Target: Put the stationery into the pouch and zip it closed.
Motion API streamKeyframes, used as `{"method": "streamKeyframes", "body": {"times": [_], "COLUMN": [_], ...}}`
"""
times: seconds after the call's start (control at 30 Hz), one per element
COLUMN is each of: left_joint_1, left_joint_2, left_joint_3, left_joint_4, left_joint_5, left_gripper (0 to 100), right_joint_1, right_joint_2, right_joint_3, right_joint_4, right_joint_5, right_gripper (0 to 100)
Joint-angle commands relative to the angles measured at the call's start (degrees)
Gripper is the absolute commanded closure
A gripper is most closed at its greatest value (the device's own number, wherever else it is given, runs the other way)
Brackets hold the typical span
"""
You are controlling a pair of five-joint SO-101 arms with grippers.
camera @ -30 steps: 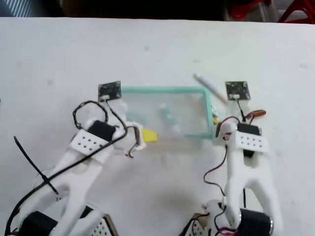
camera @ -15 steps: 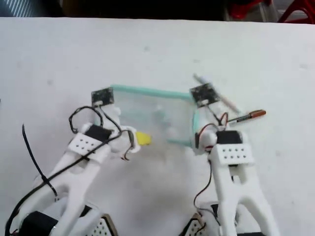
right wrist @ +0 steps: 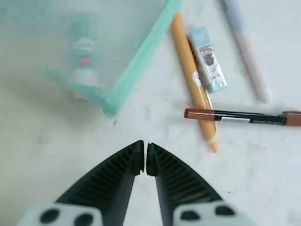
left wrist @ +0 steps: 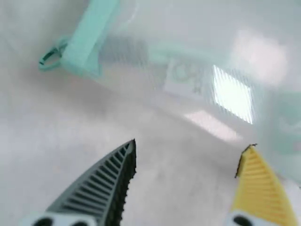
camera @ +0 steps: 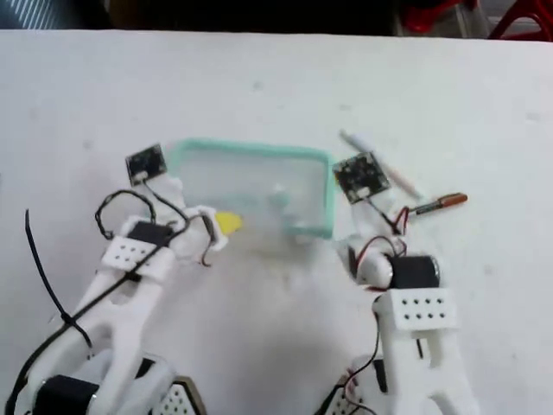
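Observation:
The translucent pouch [camera: 251, 183] with a teal border lies flat in the middle of the table, and a small white-and-teal item [right wrist: 82, 49] shows inside it. My left gripper [left wrist: 186, 150] is open at the pouch's near left corner, one dark finger [left wrist: 110, 176] and one yellow finger [camera: 226, 223]. The teal zipper pull [left wrist: 49, 59] lies at a pouch corner. My right gripper [right wrist: 145, 159] is shut on nothing, just off the pouch's near right corner. Beside the pouch lie an orange pencil [right wrist: 193, 80], a small eraser [right wrist: 207, 66], a pale pen [camera: 380, 164] and a brown pen [camera: 436, 203].
The white table [camera: 259, 78] stretches bare beyond the pouch to a dark far edge. The right arm's body [camera: 406, 290] stands near the front, with loose cables by both arms. Bare table lies to the far left and far right.
The pouch has slid left, away from the loose stationery. My left arm moved left with it. My right arm drew back from the pouch's right edge toward the front.

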Motion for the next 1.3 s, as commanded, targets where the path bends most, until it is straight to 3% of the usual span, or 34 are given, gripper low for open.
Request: {"method": "streamKeyframes", "body": {"times": [0.0,0.3,0.5,0.67,0.77,1.13,1.27], "left_joint_1": [-0.7,-0.7,-0.5,-3.2,-3.5,-1.5,0.0], "left_joint_2": [0.0,0.9,20.4,34.9,39.3,24.7,24.2], "left_joint_3": [-0.1,-4.0,-12.8,-31.7,-35.5,-35.3,-35.0], "left_joint_4": [-1.9,-1.8,-1.8,16.0,19.3,31.6,32.2], "left_joint_5": [0.8,4.5,4.8,4.9,4.9,4.5,4.8], "left_gripper": [65,65,67,67,67,67,68], "right_joint_1": [3.6,-2.0,-2.9,-4.9,-8.9,-13.9,-16.0], "right_joint_2": [2.4,25.3,31.1,31.3,31.2,31.2,31.2], "right_joint_3": [-1.0,-10.8,-14.7,-14.9,-14.9,-14.9,-14.9], "right_joint_4": [-2.4,-5.0,-5.1,-4.9,-4.8,-4.5,-4.4], "right_joint_5": [0.2,-2.5,-5.1,-5.1,-5.1,-5.2,-5.2], "right_gripper": [98.1,98.1,98.1,98.1,98.1,98.1,98.1]}}
